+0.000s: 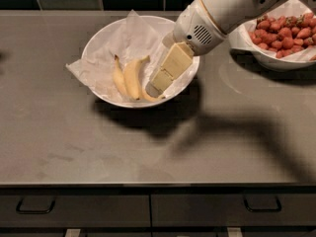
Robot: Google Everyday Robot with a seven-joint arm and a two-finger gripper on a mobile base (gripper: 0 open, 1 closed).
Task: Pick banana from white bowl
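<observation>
The white bowl [183,83] with a crinkled paper liner stands at the back middle of the grey counter. Three yellow bananas lie in it. The thicker banana [133,78] is in the middle, the slimmer banana [118,79] on the left. My gripper [155,86] reaches down into the bowl from the upper right. Its tip is just right of the thicker banana, over the third banana, at the lower right. It holds nothing that I can see.
A second white bowl [247,46] with red strawberries [284,33] stands at the back right, under my arm. A dark tiled wall runs along the back. The counter's front edge and drawers [158,209] are below.
</observation>
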